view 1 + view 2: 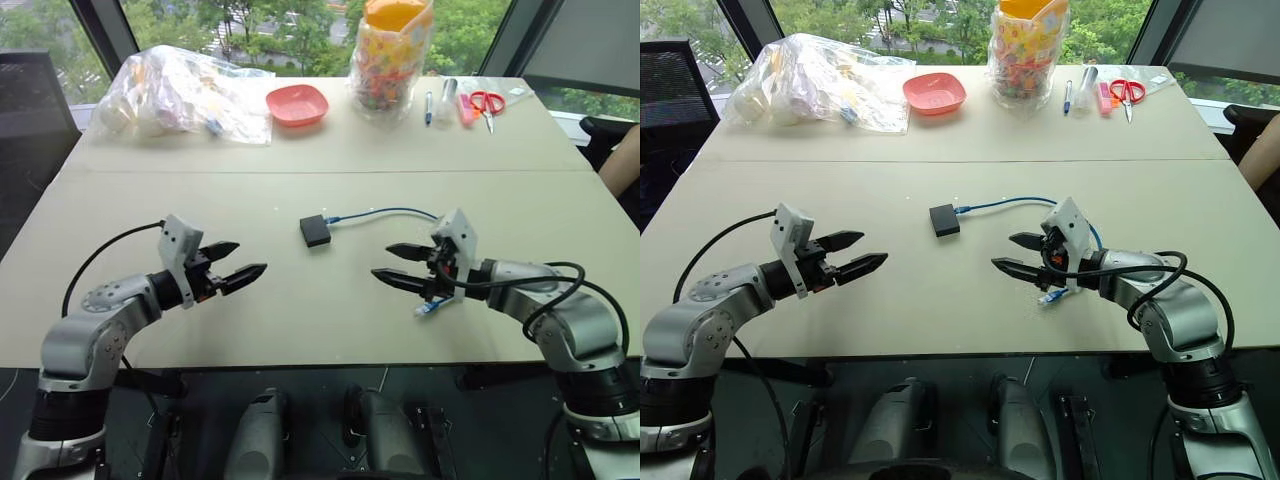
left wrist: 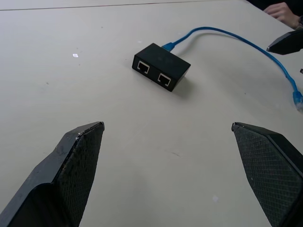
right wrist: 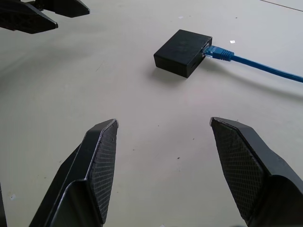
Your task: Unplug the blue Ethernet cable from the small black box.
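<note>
Both my grippers hover open and empty, flanking the small black box [image 1: 315,230].
Blue Ethernet cable [image 1: 385,212] still plugged in; bare table [image 1: 300,300] all around, clutter far back.

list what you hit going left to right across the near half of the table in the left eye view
left gripper → small black box → blue cable → right gripper

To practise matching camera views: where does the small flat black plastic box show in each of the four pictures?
Left eye view: small flat black plastic box at table centre.
Right eye view: box at centre, slightly left.
Left wrist view: box upper middle, two empty ports facing.
Right wrist view: box upper middle.
Shared landmark: thin bright-blue cable plugged into it.
</note>
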